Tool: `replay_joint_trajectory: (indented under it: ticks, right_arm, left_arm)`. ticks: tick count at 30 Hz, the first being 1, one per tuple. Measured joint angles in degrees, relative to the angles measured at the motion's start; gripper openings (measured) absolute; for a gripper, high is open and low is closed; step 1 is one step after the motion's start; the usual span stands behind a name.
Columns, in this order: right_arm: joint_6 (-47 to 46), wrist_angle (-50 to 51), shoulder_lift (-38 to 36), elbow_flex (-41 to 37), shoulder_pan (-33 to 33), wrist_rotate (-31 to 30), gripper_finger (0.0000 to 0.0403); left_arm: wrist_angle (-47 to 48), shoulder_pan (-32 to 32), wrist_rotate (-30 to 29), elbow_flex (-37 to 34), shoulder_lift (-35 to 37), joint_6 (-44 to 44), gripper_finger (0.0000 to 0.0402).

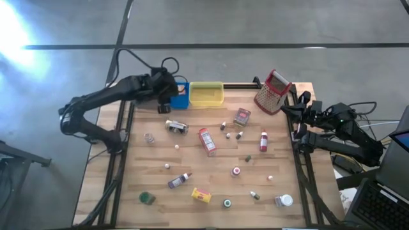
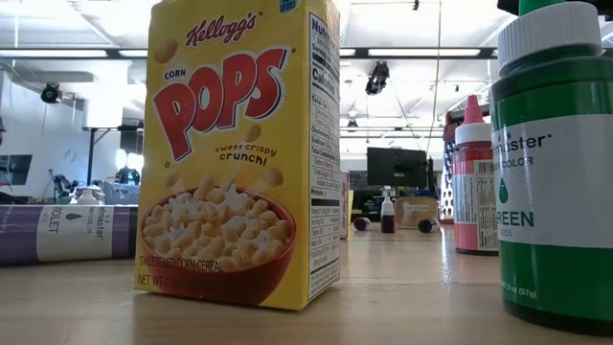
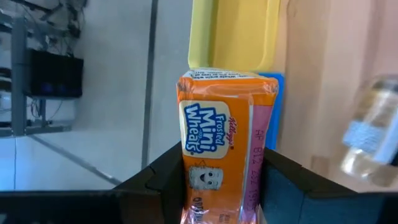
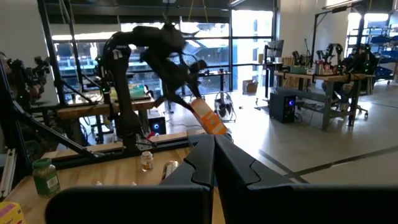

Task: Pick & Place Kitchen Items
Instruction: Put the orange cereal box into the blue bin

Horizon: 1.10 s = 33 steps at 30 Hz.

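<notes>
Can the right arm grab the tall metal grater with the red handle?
Probably yes. The tall metal grater with the red handle stands at the table's far right corner, close to the right gripper, with nothing between them. Its fingers look shut and hold nothing.

Two dark jointed arms, seemingly trailing black cables.

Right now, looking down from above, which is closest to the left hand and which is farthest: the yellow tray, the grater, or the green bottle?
From the left hand, holding an orange Mini-Wheats box:
1. Yellow tray, right beside it at the far edge.
2. Grater, across the far edge, towards the right arm.
3. Green bottle, down at the near edge.
</notes>
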<state>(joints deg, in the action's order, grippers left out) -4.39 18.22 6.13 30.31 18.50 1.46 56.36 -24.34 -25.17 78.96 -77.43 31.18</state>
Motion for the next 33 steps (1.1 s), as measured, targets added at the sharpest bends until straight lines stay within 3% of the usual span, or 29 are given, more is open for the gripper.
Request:
replay_joint_trajectory:
  ticks: [15,23,33]
  right_arm:
    - [0.06,-0.02,0.00,0.00,0.00,0.01,0.0008]
    - [-0.01,-0.01,0.02,0.00,0.00,0.01,0.0008]
    - [0.04,0.00,0.01,0.00,0.01,0.00,0.0008]
  left_arm:
    - [-0.10,-7.81,1.40,2.10,-10.28,10.45,0.0168]
    - [0.93,-11.82,15.84,10.53,-12.82,13.69,0.0168]
    - [3.26,-17.87,21.22,17.58,-18.30,14.00,0.0168]
